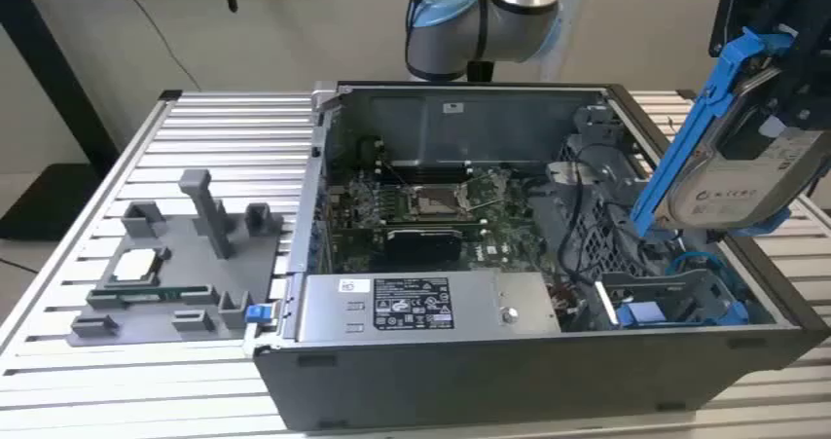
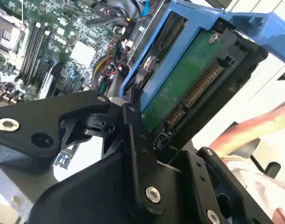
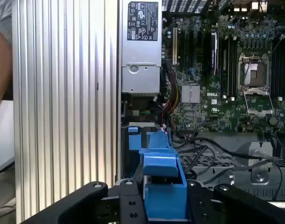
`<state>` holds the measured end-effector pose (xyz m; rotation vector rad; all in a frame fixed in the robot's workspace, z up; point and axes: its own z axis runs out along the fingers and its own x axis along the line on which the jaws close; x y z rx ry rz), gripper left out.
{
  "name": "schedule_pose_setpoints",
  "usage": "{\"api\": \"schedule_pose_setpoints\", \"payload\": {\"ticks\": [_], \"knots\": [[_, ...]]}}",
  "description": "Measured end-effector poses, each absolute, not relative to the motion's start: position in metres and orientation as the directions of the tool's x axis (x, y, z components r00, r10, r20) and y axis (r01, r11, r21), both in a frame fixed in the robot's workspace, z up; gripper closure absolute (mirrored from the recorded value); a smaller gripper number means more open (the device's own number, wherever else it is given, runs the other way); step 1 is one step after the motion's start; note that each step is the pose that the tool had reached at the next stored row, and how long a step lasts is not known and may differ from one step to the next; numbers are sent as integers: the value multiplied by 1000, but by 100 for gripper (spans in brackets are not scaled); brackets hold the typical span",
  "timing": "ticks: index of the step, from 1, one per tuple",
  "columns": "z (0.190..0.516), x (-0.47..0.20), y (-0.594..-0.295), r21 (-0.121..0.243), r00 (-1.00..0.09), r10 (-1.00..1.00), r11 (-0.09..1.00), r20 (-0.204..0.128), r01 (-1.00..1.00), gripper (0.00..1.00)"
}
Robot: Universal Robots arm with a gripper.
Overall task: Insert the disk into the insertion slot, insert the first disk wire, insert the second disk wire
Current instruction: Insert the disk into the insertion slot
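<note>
- Firmly clamped: the black two-fingered gripper (image 3: pixel 163 198) grips the flat rectangular disk in its bright blue plastic carrier (image 1: pixel 734 181), held tilted at the upper right of the exterior view.
- The grey perforated sheet-metal insertion slot with blue latch tabs (image 1: pixel 695 288) sits below the disk, apart from it.
- The second wrist view shows the disk's green circuit board (image 2: pixel 177 88); the exterior view shows its silver-white label (image 1: pixel 740 191).

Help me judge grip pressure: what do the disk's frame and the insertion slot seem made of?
The frame on the disk: bright blue, smooth, faintly glossy, so probably moulded plastic. The insertion slot: dull grey, thin flat walls, likely sheet metal; its blue tabs look plastic.
</note>
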<state>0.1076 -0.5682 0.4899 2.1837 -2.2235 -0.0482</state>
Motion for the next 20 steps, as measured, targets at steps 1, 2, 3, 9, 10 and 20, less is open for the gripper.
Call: {"api": "schedule_pose_setpoints", "payload": {"ticks": [1,2,3,9,10,20], "knots": [[490,108,-568,39,-18,-1000,18,-4,-999,100],[490,108,-568,39,-18,-1000,18,-4,-999,100],[490,108,-568,39,-18,-1000,18,-4,-999,100],[490,108,-568,39,-18,-1000,18,-5,-999,100],[490,108,-568,39,-18,-1000,18,-5,-999,100],[489,108,-569,39,-18,-1000,18,-2,-999,100]]}}
